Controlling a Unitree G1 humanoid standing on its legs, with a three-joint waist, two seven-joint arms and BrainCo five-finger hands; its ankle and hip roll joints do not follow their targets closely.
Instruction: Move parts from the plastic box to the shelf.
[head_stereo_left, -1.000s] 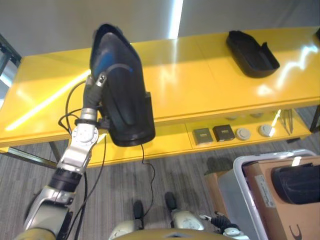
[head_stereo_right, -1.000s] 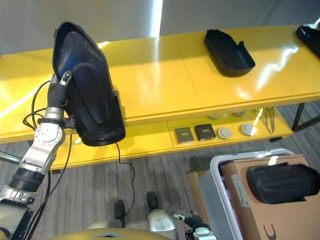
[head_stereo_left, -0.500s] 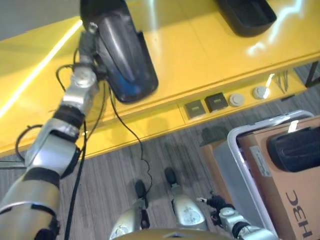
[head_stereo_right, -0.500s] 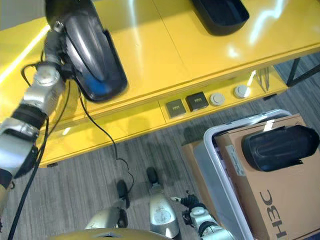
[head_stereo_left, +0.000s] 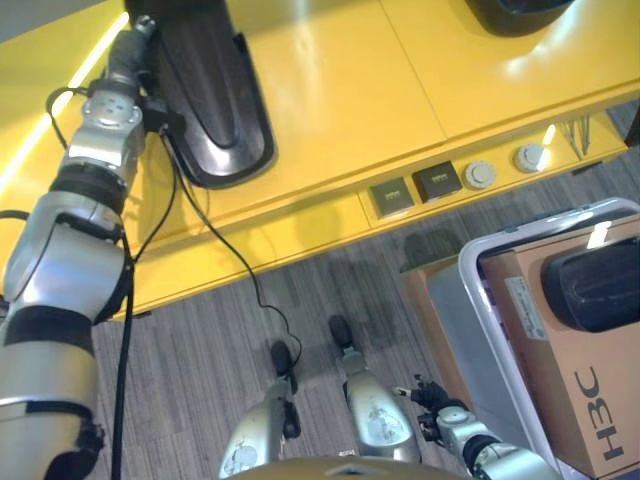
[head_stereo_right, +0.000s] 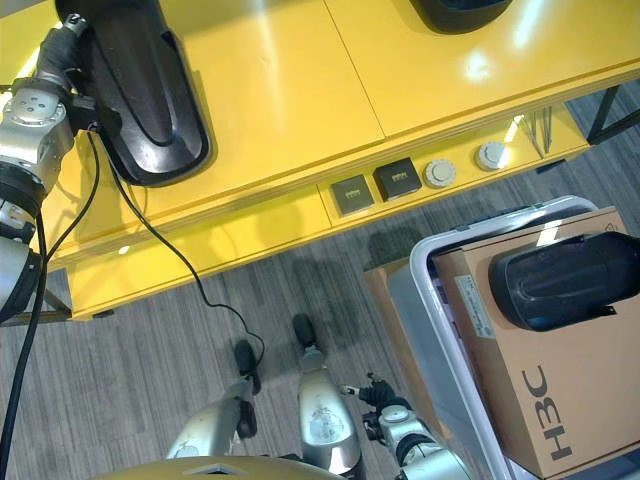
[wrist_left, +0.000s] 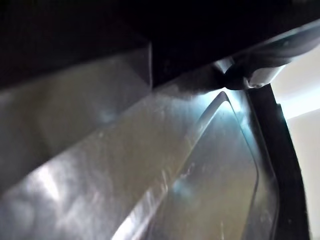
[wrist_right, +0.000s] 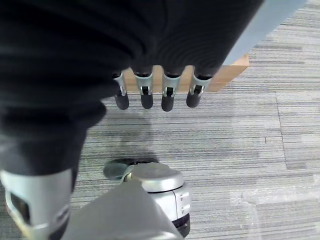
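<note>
One black part (head_stereo_left: 205, 95) down on yellow shelf (head_stereo_left: 330, 90), L hand (head_stereo_left: 128, 55) at its left edge — grip can't tell. R hand (wrist_right: 155, 95) hangs slack, holding nothing.

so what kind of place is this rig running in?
Probably a workshop or parts-handling test area, not a home. A long yellow shelf carries black moulded parts, a grey plastic box on grey striped carpet holds a cardboard carton, and small sockets sit in the lower ledge.
</note>
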